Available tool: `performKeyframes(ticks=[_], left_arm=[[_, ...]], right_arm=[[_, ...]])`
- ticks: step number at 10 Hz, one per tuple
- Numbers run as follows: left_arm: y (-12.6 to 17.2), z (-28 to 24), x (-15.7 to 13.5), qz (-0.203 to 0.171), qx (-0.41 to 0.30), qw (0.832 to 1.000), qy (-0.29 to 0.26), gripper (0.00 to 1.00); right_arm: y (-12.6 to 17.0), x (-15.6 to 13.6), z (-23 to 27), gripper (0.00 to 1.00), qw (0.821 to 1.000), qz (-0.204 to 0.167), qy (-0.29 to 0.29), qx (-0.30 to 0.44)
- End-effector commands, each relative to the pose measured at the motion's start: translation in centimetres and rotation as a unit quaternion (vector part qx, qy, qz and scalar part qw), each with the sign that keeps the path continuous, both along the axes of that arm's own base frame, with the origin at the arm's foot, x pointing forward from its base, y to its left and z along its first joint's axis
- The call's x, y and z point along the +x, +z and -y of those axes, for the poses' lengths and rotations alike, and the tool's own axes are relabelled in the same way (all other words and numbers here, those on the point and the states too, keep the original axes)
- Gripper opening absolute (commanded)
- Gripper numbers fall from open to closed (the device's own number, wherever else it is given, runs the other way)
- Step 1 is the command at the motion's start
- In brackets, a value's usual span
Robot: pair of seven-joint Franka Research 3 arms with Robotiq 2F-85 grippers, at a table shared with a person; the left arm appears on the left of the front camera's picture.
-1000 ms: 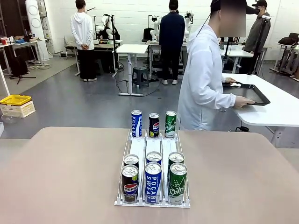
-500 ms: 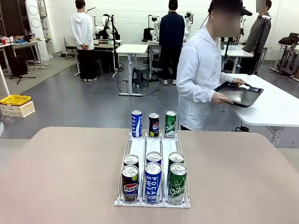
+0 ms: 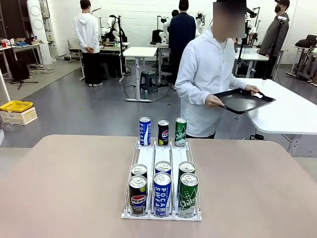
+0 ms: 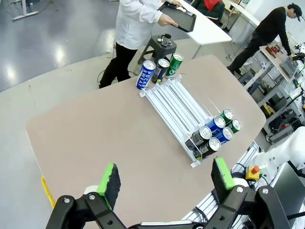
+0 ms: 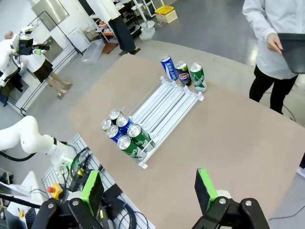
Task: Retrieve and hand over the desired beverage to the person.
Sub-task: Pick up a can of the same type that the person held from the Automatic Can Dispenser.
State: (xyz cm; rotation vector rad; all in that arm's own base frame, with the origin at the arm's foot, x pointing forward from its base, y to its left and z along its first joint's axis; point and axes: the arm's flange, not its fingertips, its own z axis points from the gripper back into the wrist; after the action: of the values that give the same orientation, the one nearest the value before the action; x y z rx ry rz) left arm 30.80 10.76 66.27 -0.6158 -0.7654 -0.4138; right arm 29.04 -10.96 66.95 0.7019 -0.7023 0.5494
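Both jaws released, empty, well clear of the rack (image 3: 147,157). Person (image 3: 208,79) beyond the rack holds a tray (image 3: 242,100) and indicates no drink; among the cans (image 3: 162,191) you risk grabbing the wrong one.

Person (image 5: 276,21) cut off at shoulders (right wrist view), tray (image 5: 293,52) cropped by edge

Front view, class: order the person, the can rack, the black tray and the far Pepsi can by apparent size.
Largest to smallest:
1. person
2. can rack
3. black tray
4. far Pepsi can
The rack is nearest the camera, which inflates it; person and rack are fairly close.
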Motion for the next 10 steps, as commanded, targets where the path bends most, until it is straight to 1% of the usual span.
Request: performKeyframes(ticks=[1,10], left_arm=[[0.10,-0.12,0.01,0.007,0.002,1.000,-0.010,1.00],[0.10,-0.12,0.01,0.007,0.002,1.000,-0.010,1.00]], right_arm=[[0.00,0.20,-0.07,1.00,1.000,0.008,0.010,0.008],[0.00,0.20,-0.07,1.00,1.000,0.008,0.010,0.008]])
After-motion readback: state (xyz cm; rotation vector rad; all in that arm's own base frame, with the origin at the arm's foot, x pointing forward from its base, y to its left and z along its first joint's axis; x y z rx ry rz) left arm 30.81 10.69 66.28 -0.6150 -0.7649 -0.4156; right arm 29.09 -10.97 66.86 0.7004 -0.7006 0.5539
